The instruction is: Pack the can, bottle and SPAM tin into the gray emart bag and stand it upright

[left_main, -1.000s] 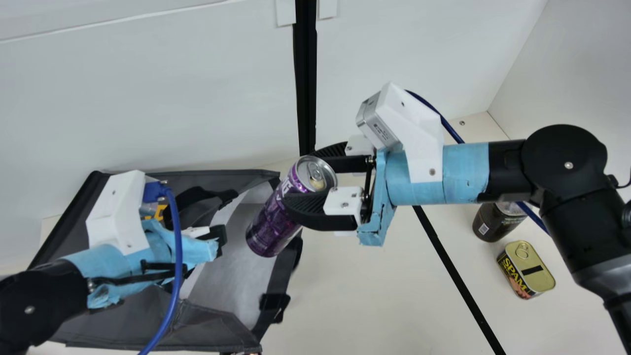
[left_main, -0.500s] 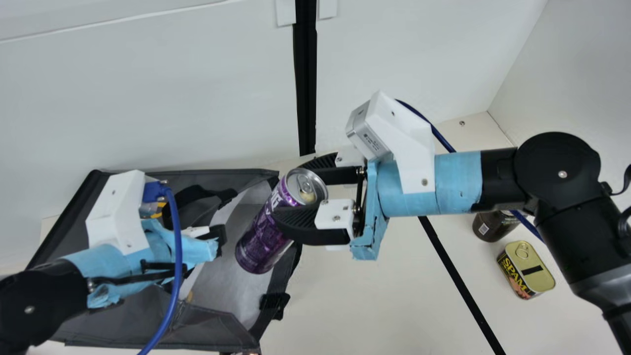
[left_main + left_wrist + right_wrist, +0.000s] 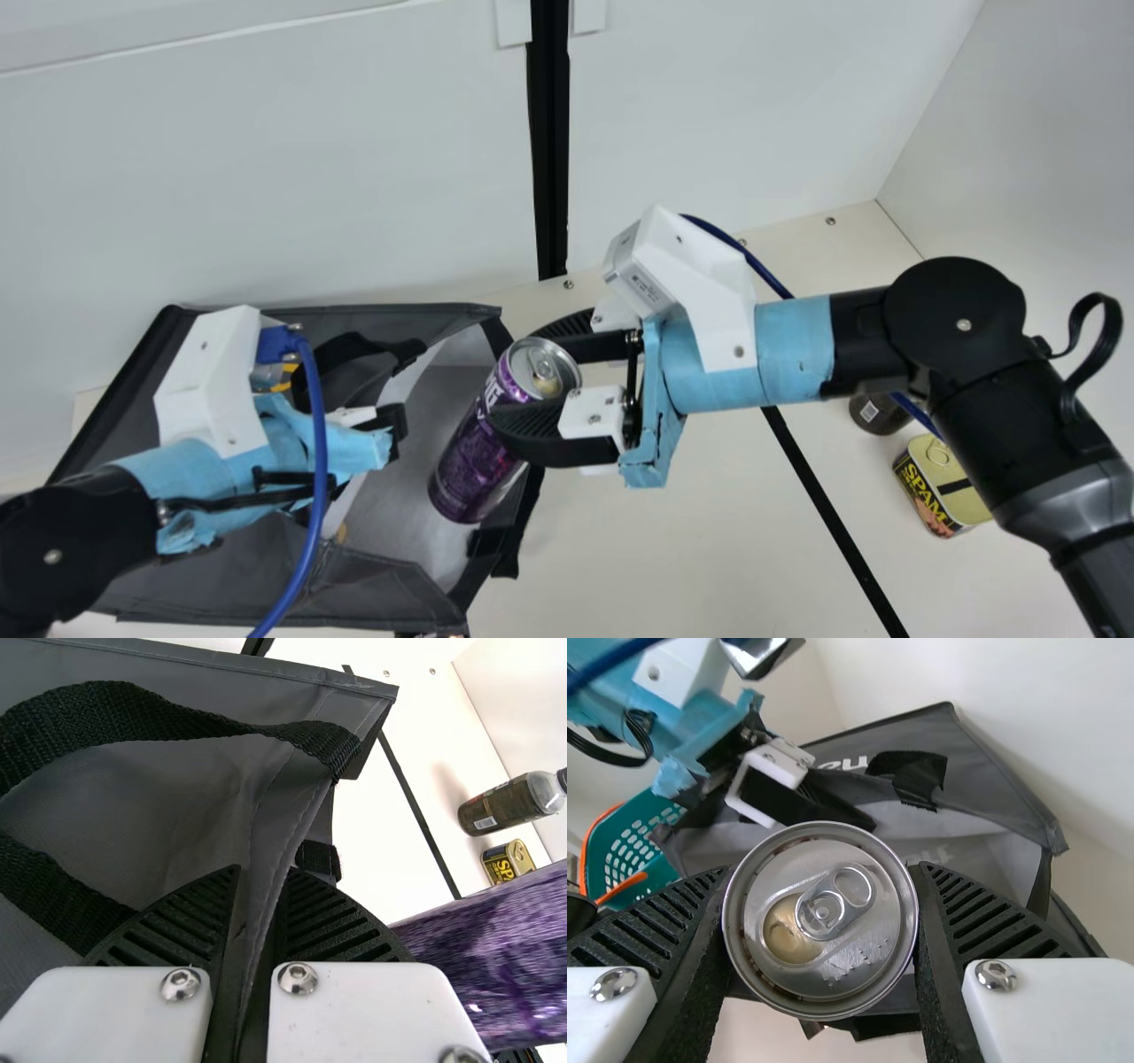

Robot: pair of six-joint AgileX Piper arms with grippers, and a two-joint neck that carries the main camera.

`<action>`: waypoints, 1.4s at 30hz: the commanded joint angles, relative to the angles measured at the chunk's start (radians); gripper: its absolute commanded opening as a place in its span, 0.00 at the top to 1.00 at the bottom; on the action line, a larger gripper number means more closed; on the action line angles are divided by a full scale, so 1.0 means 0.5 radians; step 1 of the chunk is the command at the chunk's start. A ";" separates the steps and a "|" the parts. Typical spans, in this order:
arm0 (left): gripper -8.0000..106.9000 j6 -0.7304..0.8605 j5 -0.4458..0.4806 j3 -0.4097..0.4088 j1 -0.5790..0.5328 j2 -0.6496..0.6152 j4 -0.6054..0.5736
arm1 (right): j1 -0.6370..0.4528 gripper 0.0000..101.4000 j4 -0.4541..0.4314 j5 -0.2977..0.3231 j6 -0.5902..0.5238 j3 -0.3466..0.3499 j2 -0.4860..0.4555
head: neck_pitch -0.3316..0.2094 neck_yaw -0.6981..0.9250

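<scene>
On the tabletop (image 3: 656, 549), the gray emart bag (image 3: 390, 594) has its fabric pinched in the left gripper (image 3: 263, 873). The right gripper (image 3: 519, 377) has shifted toward the front edge; the bottle (image 3: 877, 414) waits toward the right one; the can (image 3: 474, 465), clenched in the right gripper, slants over the bag's right edge, seemingly ready to enter; the SPAM tin (image 3: 930, 492) remains unpacked

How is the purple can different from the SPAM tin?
The can is tall and round, but the SPAM tin is short and boxy, with rounded corners.
The can is purple, while the SPAM tin is dark and yellow on its side.
The can is tilted in the right gripper; the SPAM tin sits on the table.
Both have metal tops with pull rings.
</scene>
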 commanded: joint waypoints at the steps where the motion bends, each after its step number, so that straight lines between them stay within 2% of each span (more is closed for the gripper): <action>1: 1.00 0.000 0.000 0.000 0.000 0.000 0.000 | 0.002 1.00 0.002 0.003 -0.021 0.017 0.009 | -0.045 -0.002; 14: 1.00 0.000 0.000 0.000 0.000 0.000 0.000 | 0.027 1.00 0.031 0.003 -0.117 0.104 0.111 | -0.045 -0.002; 42: 1.00 0.000 0.000 0.000 0.000 0.000 0.000 | 0.142 1.00 0.157 0.003 -0.207 0.075 0.473 | -0.045 -0.002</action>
